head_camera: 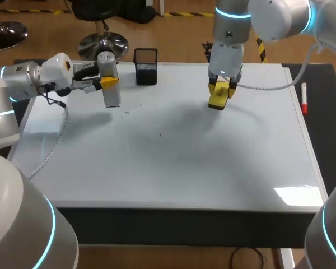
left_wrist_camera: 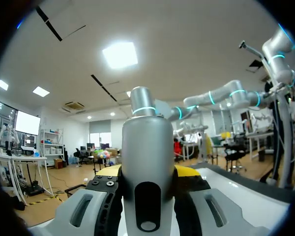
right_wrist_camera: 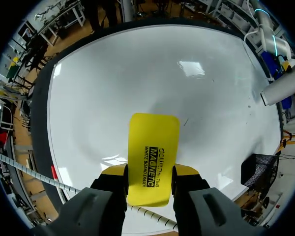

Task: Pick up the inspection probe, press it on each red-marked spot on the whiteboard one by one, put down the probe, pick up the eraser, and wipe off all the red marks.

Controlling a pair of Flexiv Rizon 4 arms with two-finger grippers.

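Observation:
The inspection probe, a grey cylinder, stands upright over the whiteboard's far left part. My left gripper is shut on it from the side. In the left wrist view the probe fills the gap between the fingers of that gripper. The yellow eraser hangs a little above the board's far middle, with my right gripper shut on its upper end. The right wrist view looks down the eraser, held by the gripper, onto the whiteboard. No red marks show on the board, only a few faint dark specks.
A black mesh pen holder stands at the board's far edge, just right of the probe. A red marker lies on the dark strip beside the board's right edge. The holder and the probe also appear in the right wrist view.

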